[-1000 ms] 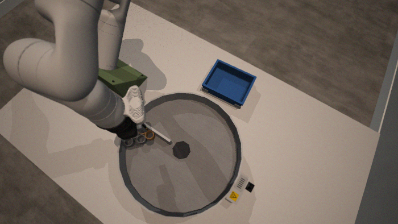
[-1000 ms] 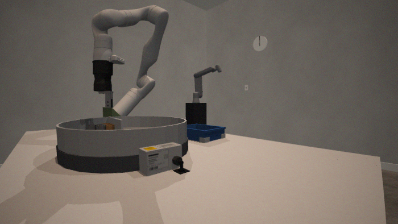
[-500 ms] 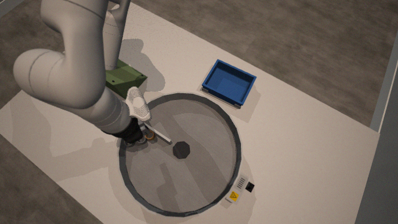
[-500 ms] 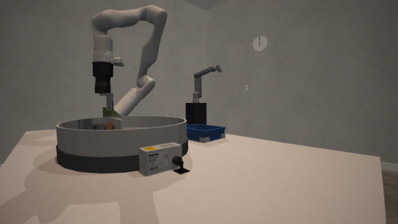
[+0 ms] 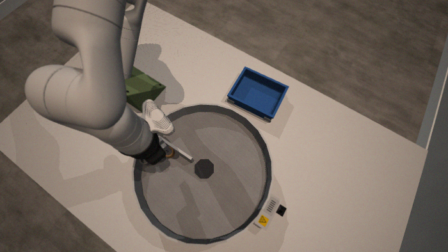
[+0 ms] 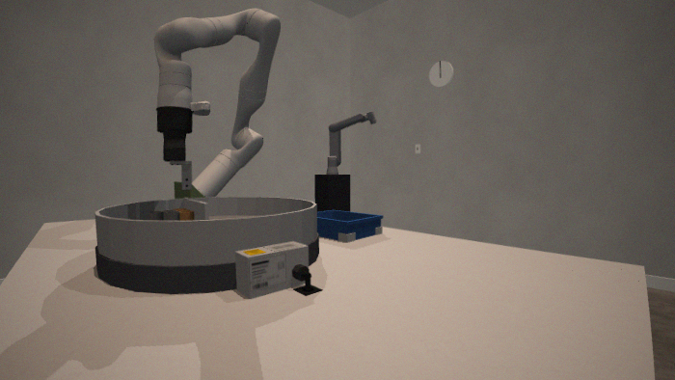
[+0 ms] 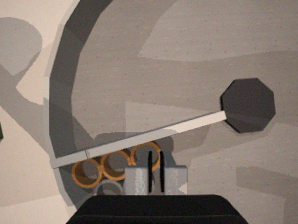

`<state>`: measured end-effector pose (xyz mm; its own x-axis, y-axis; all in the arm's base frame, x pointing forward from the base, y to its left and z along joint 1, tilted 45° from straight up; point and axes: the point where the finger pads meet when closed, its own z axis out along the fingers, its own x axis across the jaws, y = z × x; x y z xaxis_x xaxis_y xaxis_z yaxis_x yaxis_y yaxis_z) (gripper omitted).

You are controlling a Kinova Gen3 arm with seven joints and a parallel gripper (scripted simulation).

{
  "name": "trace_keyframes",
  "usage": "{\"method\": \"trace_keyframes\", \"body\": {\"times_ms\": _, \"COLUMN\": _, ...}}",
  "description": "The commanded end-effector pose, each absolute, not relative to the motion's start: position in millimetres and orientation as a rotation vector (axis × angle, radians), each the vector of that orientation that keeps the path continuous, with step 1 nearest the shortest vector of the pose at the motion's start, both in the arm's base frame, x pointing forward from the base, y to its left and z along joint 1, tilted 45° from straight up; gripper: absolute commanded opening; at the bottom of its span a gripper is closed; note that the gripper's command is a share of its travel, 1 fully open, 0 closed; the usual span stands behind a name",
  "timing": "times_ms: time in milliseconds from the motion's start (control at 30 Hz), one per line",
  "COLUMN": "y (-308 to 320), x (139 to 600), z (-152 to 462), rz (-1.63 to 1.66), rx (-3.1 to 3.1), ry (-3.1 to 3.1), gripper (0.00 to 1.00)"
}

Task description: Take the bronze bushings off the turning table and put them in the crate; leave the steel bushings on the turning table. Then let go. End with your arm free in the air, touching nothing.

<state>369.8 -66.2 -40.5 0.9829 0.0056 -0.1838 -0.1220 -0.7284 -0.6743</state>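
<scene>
On the pale table, the blue crate [image 5: 258, 93] [image 6: 349, 225] seems to hold nothing.

Robot arm dips over the rings

The gripper [image 5: 166, 149] [image 6: 186, 187] [image 7: 155, 164] is a bit lower than a second ago, and it has slid over the group of rings. From above, it now hides most of them, with part of a bronze bushing [image 5: 172, 152] peeking out. The arm's big bend [image 5: 40, 93] has swung toward the round table, and the wrist has turned a little
</scene>
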Motion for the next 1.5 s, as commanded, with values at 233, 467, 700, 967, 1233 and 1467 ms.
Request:
{"method": "trace_keyframes", "body": {"times_ms": 233, "y": -66.9, "x": 371.1, "z": -42.8, "rz": 0.212, "rx": -2.375, "ry": 0.066, "gripper": 0.27}}
{"method": "trace_keyframes", "body": {"times_ms": 467, "y": -66.9, "x": 371.2, "z": -42.7, "rz": 0.212, "rx": -2.375, "ry": 0.066, "gripper": 0.42}}
{"method": "trace_keyframes", "body": {"times_ms": 700, "y": -66.9, "x": 371.2, "z": -42.7, "rz": 0.212, "rx": -2.375, "ry": 0.066, "gripper": 0.42}}
{"method": "trace_keyframes", "body": {"times_ms": 967, "y": -66.9, "x": 371.2, "z": -42.7, "rz": 0.212, "rx": -2.375, "ry": 0.066, "gripper": 0.42}}
{"method": "trace_keyframes", "body": {"times_ms": 1233, "y": -66.9, "x": 371.2, "z": -42.7, "rz": 0.212, "rx": -2.375, "ry": 0.066, "gripper": 0.42}}
{"method": "trace_keyframes", "body": {"times_ms": 1467, "y": -66.9, "x": 371.2, "z": -42.7, "rz": 0.212, "rx": -2.375, "ry": 0.066, "gripper": 0.42}}
